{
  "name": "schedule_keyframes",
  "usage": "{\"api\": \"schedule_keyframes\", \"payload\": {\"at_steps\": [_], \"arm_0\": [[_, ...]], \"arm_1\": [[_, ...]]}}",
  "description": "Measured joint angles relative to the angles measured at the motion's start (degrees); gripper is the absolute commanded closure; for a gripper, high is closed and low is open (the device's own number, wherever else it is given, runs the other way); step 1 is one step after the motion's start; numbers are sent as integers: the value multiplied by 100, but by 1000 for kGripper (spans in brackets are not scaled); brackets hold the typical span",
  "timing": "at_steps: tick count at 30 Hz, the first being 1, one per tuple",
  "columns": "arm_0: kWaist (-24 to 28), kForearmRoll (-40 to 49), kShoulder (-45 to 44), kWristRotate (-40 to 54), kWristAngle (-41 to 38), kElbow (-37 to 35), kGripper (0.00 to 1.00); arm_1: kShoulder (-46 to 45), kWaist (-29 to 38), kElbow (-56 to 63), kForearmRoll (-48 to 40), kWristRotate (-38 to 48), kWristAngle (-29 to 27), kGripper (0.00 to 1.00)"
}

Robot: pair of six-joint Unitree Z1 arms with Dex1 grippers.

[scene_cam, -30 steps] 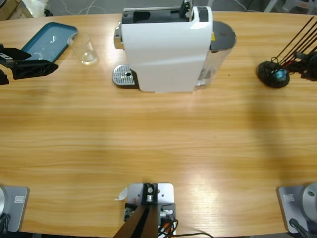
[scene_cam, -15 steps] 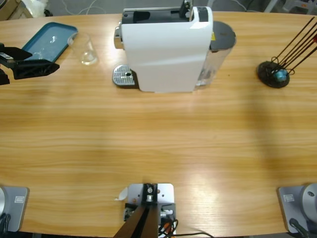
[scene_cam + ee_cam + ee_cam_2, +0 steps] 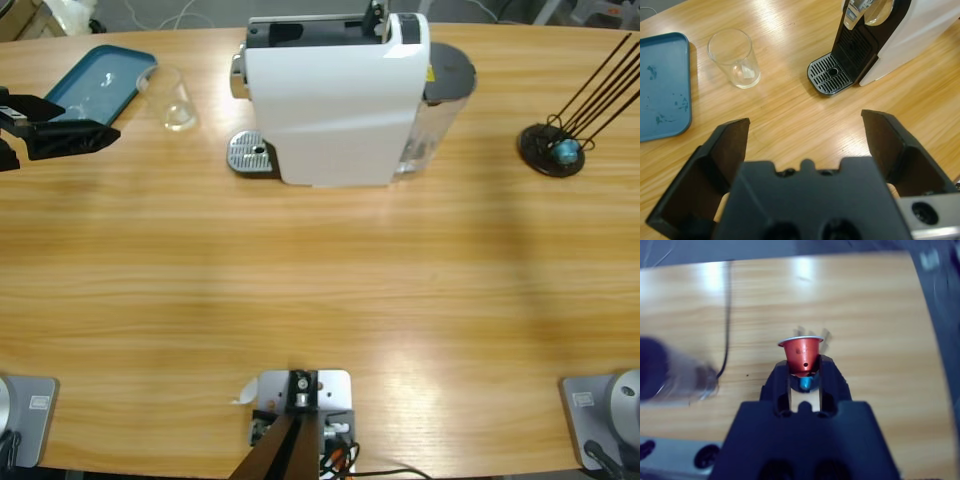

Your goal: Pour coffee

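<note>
No coffee shows in any view. The clear glass [image 3: 175, 100] [image 3: 735, 57] stands empty on the table, left of the white coffee machine [image 3: 335, 100] and its round drip grate [image 3: 250, 153] [image 3: 832, 80]. My left gripper [image 3: 70, 138] [image 3: 805, 135] hovers at the table's left edge, open, with nothing between its jaws, pointing toward the glass and the grate. My right gripper [image 3: 802, 371] is shut on a red capsule [image 3: 801, 357] held above the wood. A bit of blue shows between the jaws under the capsule. The right arm is outside the high view.
A blue tray [image 3: 100, 80] [image 3: 662, 85] lies at the far left behind the glass. A black capsule stand [image 3: 550, 150] with thin wire rods and a blue capsule [image 3: 567, 152] sits at the right. The machine's water tank [image 3: 440, 100] faces that side.
A dark gripper shape beside the capsule stand at the right edge one second ago has left the high view. The left gripper, glass and machine have not moved.
</note>
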Motion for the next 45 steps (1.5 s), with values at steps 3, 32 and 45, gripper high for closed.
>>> {"api": "schedule_keyframes", "payload": {"at_steps": [3,32,45], "arm_0": [[-26,-3,0,16,0,20,32],[-217,-14,-28,158,0,135,35],[-218,-75,-28,200,0,135,35]], "arm_1": [[-108,1139,-188,4,-1594,-8,890],[2269,4182,-2995,993,-4784,2380,888],[3139,3705,-3730,1017,-5148,2374,888]]}}
